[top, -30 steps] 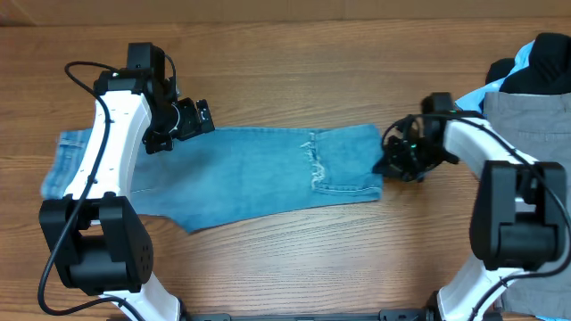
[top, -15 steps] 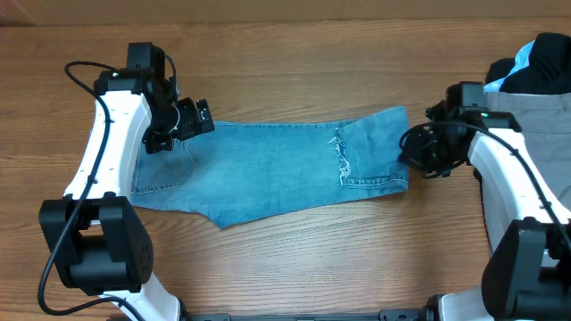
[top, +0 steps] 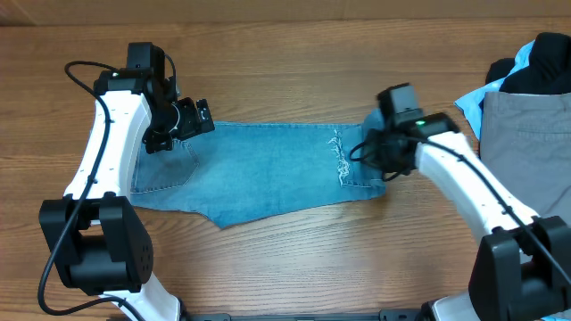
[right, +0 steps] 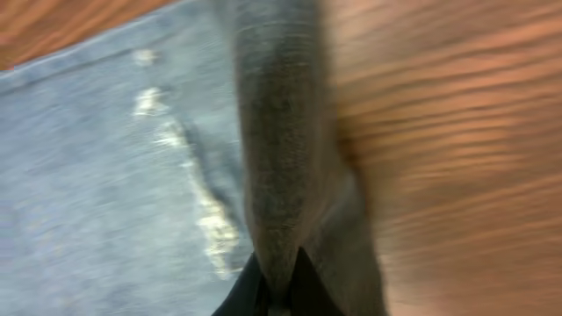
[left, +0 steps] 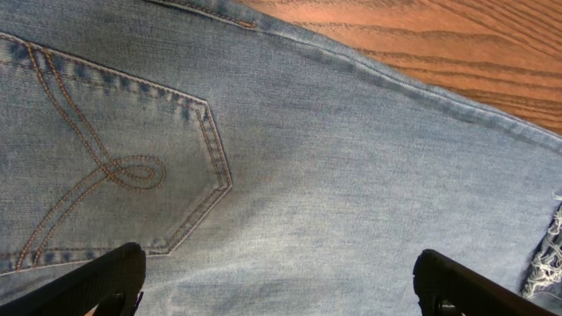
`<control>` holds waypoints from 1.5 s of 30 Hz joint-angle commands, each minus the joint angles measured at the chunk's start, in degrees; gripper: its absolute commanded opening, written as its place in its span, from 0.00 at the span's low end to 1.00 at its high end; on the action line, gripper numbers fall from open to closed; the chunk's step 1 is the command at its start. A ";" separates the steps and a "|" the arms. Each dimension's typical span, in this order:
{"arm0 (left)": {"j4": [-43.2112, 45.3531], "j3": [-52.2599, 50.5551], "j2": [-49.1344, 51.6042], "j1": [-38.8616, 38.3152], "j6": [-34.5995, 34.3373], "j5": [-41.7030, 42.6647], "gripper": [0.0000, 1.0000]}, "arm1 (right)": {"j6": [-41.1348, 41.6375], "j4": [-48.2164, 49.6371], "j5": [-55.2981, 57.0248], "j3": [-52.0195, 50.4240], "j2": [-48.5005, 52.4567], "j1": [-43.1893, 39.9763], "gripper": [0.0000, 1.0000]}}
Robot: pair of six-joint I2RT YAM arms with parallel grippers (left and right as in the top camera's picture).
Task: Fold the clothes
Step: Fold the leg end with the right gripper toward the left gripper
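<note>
Light-blue denim jeans [top: 259, 174] lie flat across the middle of the table. A stitched back pocket [left: 114, 158] shows at the left of the left wrist view. My left gripper [top: 198, 119] hovers open over the jeans' upper-left edge, with its black fingertips [left: 105, 281] wide apart over the denim and nothing between them. My right gripper [top: 375, 153] is shut on the jeans' right end. In the right wrist view a raised fold of denim [right: 281, 132] runs into the shut jaws of that gripper [right: 281, 285]. A frayed rip [top: 337, 156] shows just left of that grip.
A pile of other clothes sits at the right edge: grey trousers [top: 526, 134], a black garment [top: 540, 76] and a pale blue piece [top: 468, 102]. Bare wooden table [top: 285, 267] surrounds the jeans.
The right gripper dragged the jeans to the right, then swung back left with the end still pinched. The left arm has stayed still and open.
</note>
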 commanded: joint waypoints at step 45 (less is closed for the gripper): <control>-0.44 -0.24 -1.53 -0.39 -0.13 -1.60 1.00 | 15.39 21.16 -12.46 1.68 8.31 19.63 0.12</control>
